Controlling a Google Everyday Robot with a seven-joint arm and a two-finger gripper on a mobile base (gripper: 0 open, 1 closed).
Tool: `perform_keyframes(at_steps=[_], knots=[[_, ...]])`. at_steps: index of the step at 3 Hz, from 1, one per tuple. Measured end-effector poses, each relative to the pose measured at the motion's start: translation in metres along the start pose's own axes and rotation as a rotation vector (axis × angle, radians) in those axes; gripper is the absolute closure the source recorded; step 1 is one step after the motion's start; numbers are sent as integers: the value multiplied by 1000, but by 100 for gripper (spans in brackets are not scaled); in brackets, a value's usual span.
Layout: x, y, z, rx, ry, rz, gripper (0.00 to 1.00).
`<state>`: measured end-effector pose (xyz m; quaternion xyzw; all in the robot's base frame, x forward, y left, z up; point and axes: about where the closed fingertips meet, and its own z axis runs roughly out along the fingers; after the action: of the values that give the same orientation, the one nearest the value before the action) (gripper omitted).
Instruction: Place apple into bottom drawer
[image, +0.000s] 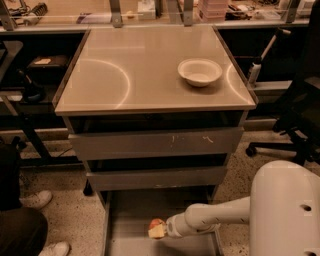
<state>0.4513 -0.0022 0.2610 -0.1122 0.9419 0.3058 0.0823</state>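
Note:
The apple (156, 223), small and red-orange, sits at the tip of my gripper (158, 230), low inside the open bottom drawer (131, 210). The gripper reaches in from the right on a white arm and looks shut on the apple, just above the drawer's flat grey floor. The drawer is pulled out below the two upper drawers, which are closed. The underside of the apple is hidden by the fingers.
A white bowl (199, 71) stands on the cabinet top (125, 75) at the right. The upper drawers (155, 144) have scuffed grey fronts. A person's legs and shoes (35, 200) are at the left. An office chair base (285, 140) is at the right.

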Motion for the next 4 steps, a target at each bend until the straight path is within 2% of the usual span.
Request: perform_keyframes(at_steps=[1, 2, 4], knots=[[0, 0, 0, 0, 0, 0, 100], [4, -7, 20, -26, -16, 32, 100], [-7, -37, 81, -81, -99, 125, 100]])
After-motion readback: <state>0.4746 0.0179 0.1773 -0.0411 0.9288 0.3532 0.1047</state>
